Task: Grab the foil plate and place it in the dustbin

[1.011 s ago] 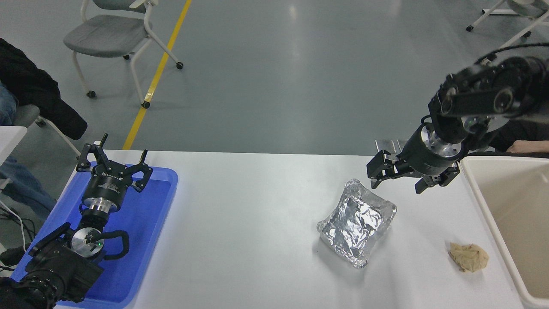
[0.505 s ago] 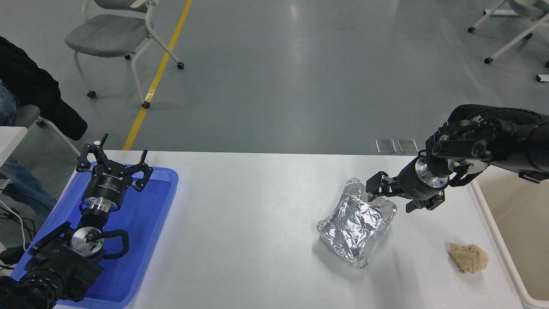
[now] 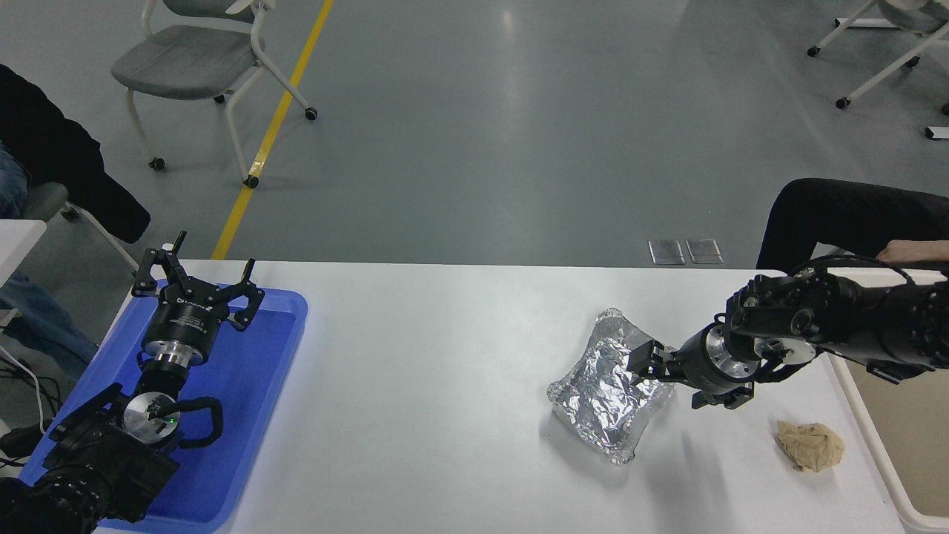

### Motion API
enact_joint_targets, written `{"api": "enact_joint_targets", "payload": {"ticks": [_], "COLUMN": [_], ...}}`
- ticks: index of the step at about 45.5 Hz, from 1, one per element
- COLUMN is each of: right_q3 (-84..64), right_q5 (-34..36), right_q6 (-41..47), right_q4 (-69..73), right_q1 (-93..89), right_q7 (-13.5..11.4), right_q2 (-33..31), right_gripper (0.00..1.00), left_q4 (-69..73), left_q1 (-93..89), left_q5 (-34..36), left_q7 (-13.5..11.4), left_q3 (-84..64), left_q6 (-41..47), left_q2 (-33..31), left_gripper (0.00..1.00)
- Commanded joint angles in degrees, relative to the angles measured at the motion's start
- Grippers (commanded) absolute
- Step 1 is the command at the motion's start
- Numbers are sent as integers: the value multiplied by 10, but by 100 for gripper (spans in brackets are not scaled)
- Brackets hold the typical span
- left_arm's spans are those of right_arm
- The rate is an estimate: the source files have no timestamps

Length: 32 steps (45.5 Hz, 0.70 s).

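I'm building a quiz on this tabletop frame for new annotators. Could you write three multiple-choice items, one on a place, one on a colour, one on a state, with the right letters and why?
1. Where does the small brown crumpled paper wad lie?
A. In the blue tray
B. On the white table, between the foil plate and the bin
C. On the floor

2. What colour is the flat plastic tray beneath the parked left gripper?
A. Blue
B. Green
C. Red

3. Where is the shiny silver wrinkled foil plate?
A. Inside the large beige plastic dustbin
B. Lifted high above the table
C. On the table, the right gripper at its right rim

Answers: 1 B, it sits on bare tabletop right of the plate. 2 A, its rim is plainly blue. 3 C, the plate lies flat on the white surface.
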Motion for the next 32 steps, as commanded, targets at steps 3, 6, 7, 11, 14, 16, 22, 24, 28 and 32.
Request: {"api": "enact_joint_targets", "payload": {"ticks": [3,6,7,11,14,16,22,24,28,32], "right_q3": [23,29,30,30,29,29,29,28,29,27], "right_q5": [0,0,0,-2,-3,-4,-16,-23,-37,-38], "right_q6": [-12,-12,-12,-19,-20,-22,-38,-42,-46,-46], "right_q4": [-26,-29,-31,-38,-39,-40,-41,-42,-42,-42], "right_q1": [-42,-42,-42,-42,-43,-44,-46,-46,-46,-44], "right_q7": [0,4,4,4,4,4,4,4,4,4], "right_q2": [25,29,31,39,39,40,41,41,42,42], "right_gripper": [88,77,70,44,37,32,15,6,0,0], "left_q4": [0,0,0,0,0,0,0,0,0,0], "left_q1": [0,0,0,0,-1,0,-1,-1,-1,-1], "left_q5": [0,0,0,0,0,0,0,0,0,0], "left_q7": [-1,0,0,0,0,0,0,0,0,0], "left_q3": [0,0,0,0,0,0,0,0,0,0], "left_q6": [0,0,0,0,0,0,0,0,0,0], "left_q2": [0,0,0,0,0,0,0,0,0,0], "left_gripper": [100,100,100,100,100,100,100,100,100,100]}}
